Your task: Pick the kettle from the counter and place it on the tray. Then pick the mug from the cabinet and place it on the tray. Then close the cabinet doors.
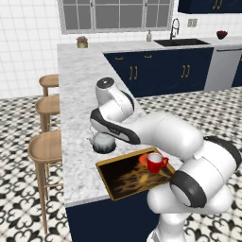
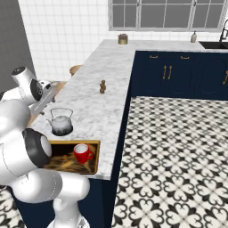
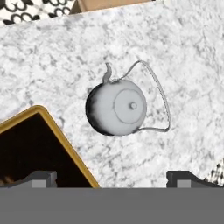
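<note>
The kettle (image 3: pixel 116 106) stands on the counter (image 2: pixel 98 71) just beside the tray (image 1: pixel 109 174), not on it, so this first step is not done, while the mug (image 2: pixel 82 152) already sits upright on the tray. The gripper (image 3: pixel 111 177) hangs above the kettle with jaws wide apart, holding nothing; the cabinet doors I can see look closed

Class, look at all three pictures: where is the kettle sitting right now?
The kettle stands on the marbled counter, just beyond the tray that holds the red mug. In the hand view it lies below the open claw, beside the tray's corner.
</note>
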